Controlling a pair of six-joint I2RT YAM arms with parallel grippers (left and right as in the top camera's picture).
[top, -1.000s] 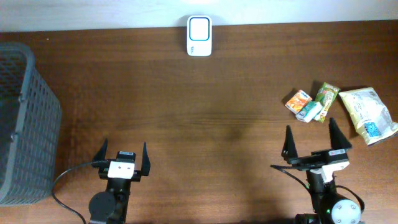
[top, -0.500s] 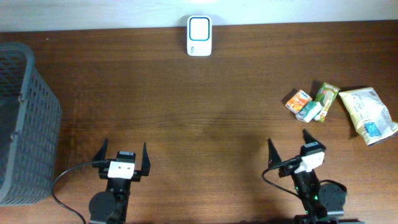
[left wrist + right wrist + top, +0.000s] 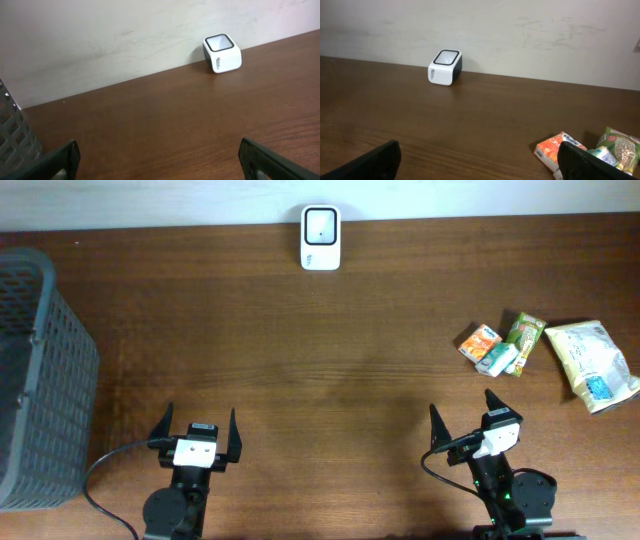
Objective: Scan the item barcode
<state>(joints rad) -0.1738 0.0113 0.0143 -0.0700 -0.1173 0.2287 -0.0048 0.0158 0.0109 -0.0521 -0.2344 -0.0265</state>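
Snack packets (image 3: pixel 497 348) on table (image 3: pixel 330 370), ahead and slightly right of right gripper (image 3: pixel 460 402), well apart, jaws wide open, empty, left gripper (image 3: pixel 201 412) likewise, farther off.

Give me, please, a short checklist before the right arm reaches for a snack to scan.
1. Right gripper open, empty: ok.
2. Left gripper open, empty: ok.
3. Scanner upright at the wall, window uncovered: ok.
4. Orange packet clear of the small box beside it: not ok, they look touching.
5. Barcode visible on the orange packet: cannot tell.
6. Table between packet and scanner bare: ok.
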